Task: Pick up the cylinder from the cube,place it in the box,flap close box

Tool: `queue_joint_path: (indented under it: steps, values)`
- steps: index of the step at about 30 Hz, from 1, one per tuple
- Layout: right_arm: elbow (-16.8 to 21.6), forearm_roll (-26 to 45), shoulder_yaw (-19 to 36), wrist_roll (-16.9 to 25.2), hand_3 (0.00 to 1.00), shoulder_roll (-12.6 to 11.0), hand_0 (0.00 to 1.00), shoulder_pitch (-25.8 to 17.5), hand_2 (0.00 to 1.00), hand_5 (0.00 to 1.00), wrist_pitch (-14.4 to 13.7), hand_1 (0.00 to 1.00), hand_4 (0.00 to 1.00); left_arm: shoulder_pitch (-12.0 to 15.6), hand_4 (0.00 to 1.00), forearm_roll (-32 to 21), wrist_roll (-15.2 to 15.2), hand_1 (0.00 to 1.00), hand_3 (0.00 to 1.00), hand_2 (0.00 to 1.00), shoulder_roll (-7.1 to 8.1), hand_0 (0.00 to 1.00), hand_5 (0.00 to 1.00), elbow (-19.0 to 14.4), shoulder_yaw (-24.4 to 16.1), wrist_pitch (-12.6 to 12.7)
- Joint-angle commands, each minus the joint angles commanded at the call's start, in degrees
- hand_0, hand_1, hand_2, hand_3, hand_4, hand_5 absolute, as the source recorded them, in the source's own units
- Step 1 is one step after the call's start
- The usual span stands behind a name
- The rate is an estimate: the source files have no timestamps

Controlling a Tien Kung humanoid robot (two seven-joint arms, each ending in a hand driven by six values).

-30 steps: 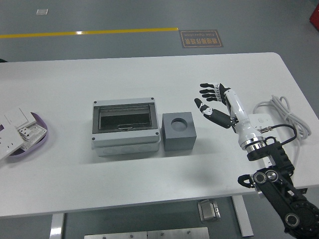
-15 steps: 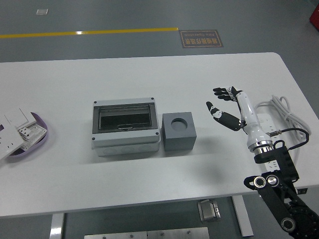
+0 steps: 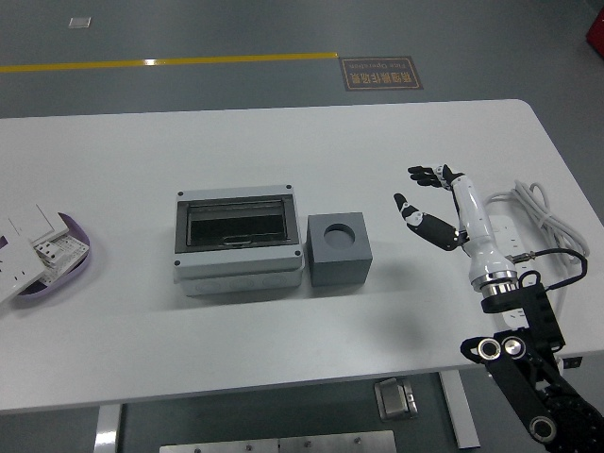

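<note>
In the head view, the right hand hovers over the table with fingers spread and holds nothing, well right of the cube. The cube stands just beside the box, probably to keep the transfer short. The cube's round hole looks empty; no cylinder can be seen. The box's window shows only a dark inside.
</note>
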Motion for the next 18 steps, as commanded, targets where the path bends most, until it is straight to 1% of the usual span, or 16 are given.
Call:
queue_joint_path:
  steps: [4,7,11,13,18]
  values:
    - [0.62,2.33,1.04,2.09,0.656,-0.5,0.723,-0.31,0.656,0.259,-0.09,0.659,0.744,1.19,0.659,-4.55,-1.14,0.606,0.589,0.559,-0.66,0.603,0.202,0.07,0.7,0.93]
    - [0.71,6.0,1.8,4.09,0.657,-0.75,0.727,-0.6,0.655,0.255,0.48,0.659,0.745,1.34,0.659,-6.36,-1.29,0.605,0.589,0.559,-1.52,0.603,0.204,0.08,1.58,1.05]
    - [0.29,11.02,2.56,6.04,0.668,-0.53,0.726,-0.66,0.656,0.246,1.34,0.649,0.744,1.07,0.659,-6.31,-1.07,0.604,0.586,0.559,-2.77,0.603,0.204,0.09,2.18,0.74]
    - [-0.25,13.6,3.45,6.03,0.668,-0.19,0.726,-0.62,0.656,0.246,2.0,0.649,0.744,0.77,0.659,-5.89,-1.07,0.604,0.586,0.559,-3.17,0.603,0.204,0.09,2.15,0.61]
    - [-1.01,17.26,5.38,5.51,0.679,-0.26,0.728,-0.72,0.655,0.241,3.49,0.651,0.744,-0.07,0.66,-5.52,-1.42,0.605,0.587,0.559,-3.22,0.603,0.204,0.09,1.88,0.62]
